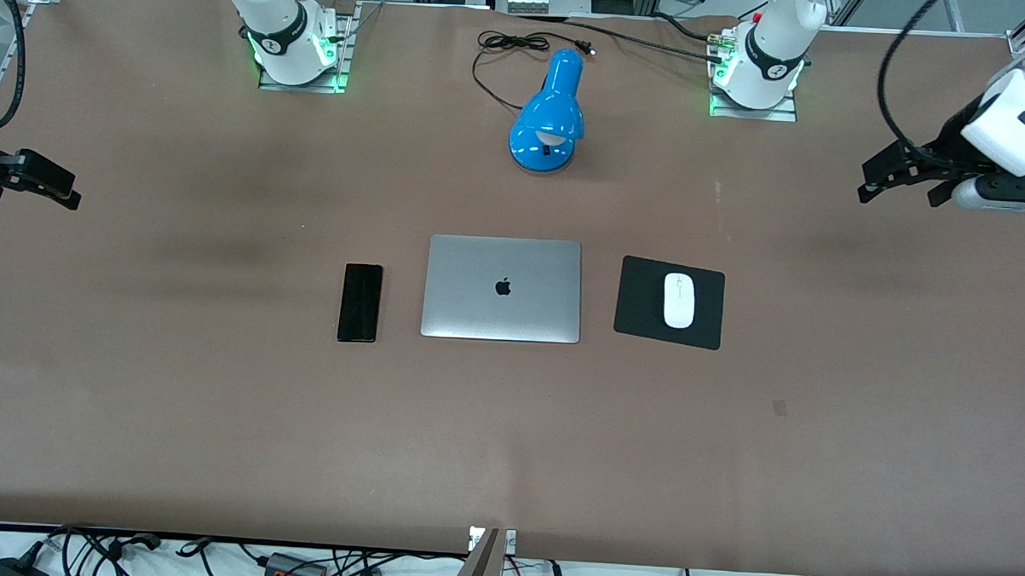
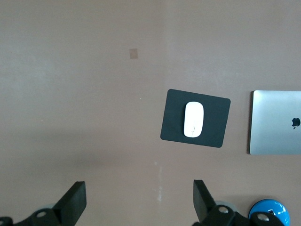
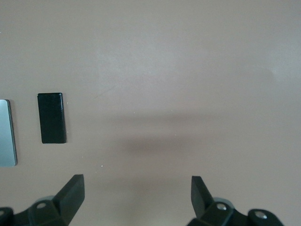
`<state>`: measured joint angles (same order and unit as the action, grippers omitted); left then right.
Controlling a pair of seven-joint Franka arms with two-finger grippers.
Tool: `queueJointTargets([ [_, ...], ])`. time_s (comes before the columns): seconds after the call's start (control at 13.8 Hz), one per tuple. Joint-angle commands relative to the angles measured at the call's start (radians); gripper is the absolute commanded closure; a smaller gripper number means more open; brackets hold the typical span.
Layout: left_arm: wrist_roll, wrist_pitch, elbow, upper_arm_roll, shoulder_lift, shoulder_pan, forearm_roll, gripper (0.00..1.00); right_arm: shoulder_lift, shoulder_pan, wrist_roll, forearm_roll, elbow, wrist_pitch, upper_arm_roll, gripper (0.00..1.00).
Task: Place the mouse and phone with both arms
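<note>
While both grippers (image 2: pixel 136 202) (image 3: pixel 136 197) hang spread (well apart from targets), mouse (image 1: pixel 678 300) on pad (image 1: pixel 639 314), phone (image 1: pixel 360 302) beside laptop (image 1: pixel 502 288).

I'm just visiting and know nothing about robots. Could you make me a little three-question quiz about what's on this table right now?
1. True or false: the mouse lies on the mouse pad.
2. What lies between the phone and the mouse pad? A) lamp B) laptop C) cable
3. Fill in: the left end effector and the right end effector are both ____, holding nothing.

Key:
1. True.
2. B, the laptop; the blue lamp stands farther from the front camera.
3. Open; each hangs over bare table at its own end.
</note>
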<state>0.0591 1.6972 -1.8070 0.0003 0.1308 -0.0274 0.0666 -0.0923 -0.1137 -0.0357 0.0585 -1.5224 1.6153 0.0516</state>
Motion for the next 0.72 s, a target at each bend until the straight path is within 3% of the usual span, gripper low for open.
queueJointTargets([
  [0.0, -0.001, -0.02, 0.008, -0.006, 0.004, -0.005, 0.003, 0.0, -0.009, -0.001, -0.013, -0.002, 0.022, -0.008, 0.002, 0.0],
  [0.29, -0.007, -0.073, 0.092, -0.008, -0.056, -0.005, -0.013, 0.0, -0.009, -0.006, -0.01, -0.002, 0.021, -0.034, -0.001, 0.0],
  [0.65, -0.007, -0.082, 0.094, -0.008, -0.059, 0.0, -0.022, 0.0, -0.009, -0.006, -0.007, -0.002, 0.021, -0.034, -0.001, 0.0],
])
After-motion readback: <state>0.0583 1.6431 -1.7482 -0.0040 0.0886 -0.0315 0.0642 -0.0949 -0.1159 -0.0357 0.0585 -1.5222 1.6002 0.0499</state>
